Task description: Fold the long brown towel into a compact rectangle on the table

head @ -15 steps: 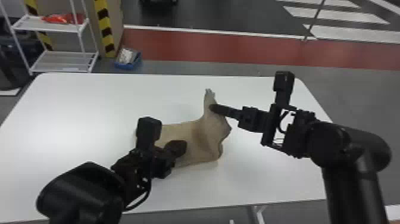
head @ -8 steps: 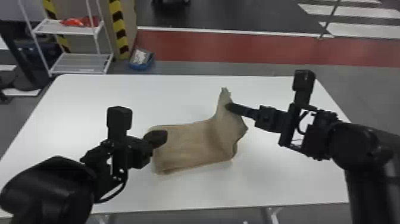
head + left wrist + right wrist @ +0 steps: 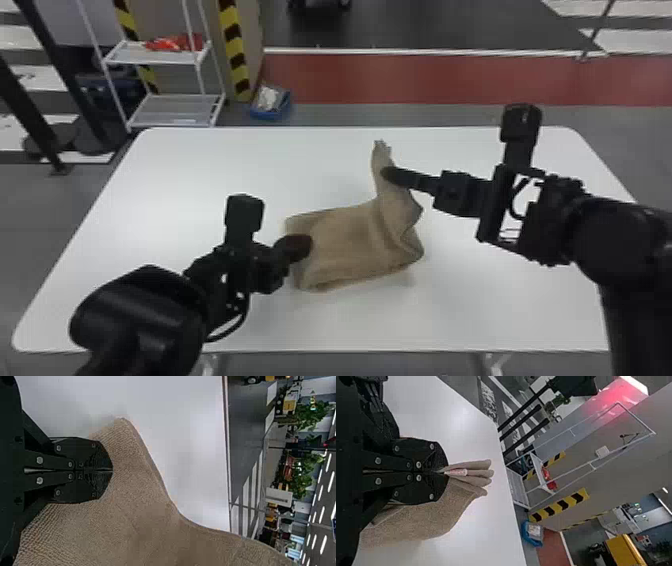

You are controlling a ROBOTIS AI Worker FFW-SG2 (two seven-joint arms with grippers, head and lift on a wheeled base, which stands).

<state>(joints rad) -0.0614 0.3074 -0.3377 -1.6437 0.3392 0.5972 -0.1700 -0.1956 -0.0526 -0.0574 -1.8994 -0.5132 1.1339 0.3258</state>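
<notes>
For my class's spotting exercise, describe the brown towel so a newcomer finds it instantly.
Start at the white table, then look near its middle. There lies the brown towel, its right end raised in the right tool: soft fabric, unlike that black tool.

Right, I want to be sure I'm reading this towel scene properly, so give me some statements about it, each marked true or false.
1. The right gripper pinches the towel. True.
2. The whole towel lies flat on the table. False: its right end is raised off the table.
3. The left gripper's jaws are spread wide. False: the left gripper has its jaws together, at the towel's left end.
4. A blue container sits on the floor beyond the table. True.
5. The red item is on the table. False: the red item is on the white rack.
</notes>
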